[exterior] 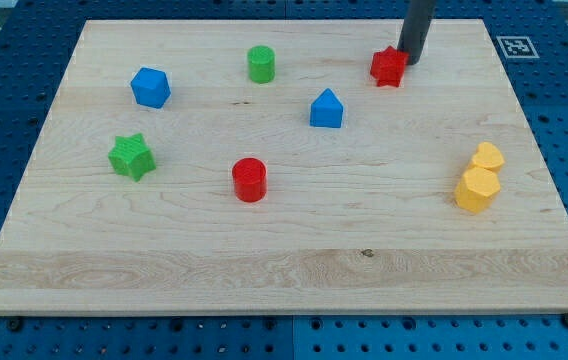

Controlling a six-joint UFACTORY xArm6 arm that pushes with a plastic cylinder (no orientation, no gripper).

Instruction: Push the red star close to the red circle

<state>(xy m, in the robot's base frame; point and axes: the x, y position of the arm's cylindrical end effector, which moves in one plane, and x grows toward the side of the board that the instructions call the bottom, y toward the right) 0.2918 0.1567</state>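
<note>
The red star [388, 67] lies near the view's top, right of centre, on the wooden board [284, 270]. My tip [410, 61] comes down from the view's top and touches the star's upper right side. The red circle [249, 180], a short red cylinder, stands well below and to the left of the star, near the middle of the board.
A blue pentagon-like block [327, 109] lies between the star and the red circle. A green cylinder [261, 64] and a blue cube [150, 87] sit at upper left, a green star [131, 157] at left. Two yellow blocks [480, 180] touch at right.
</note>
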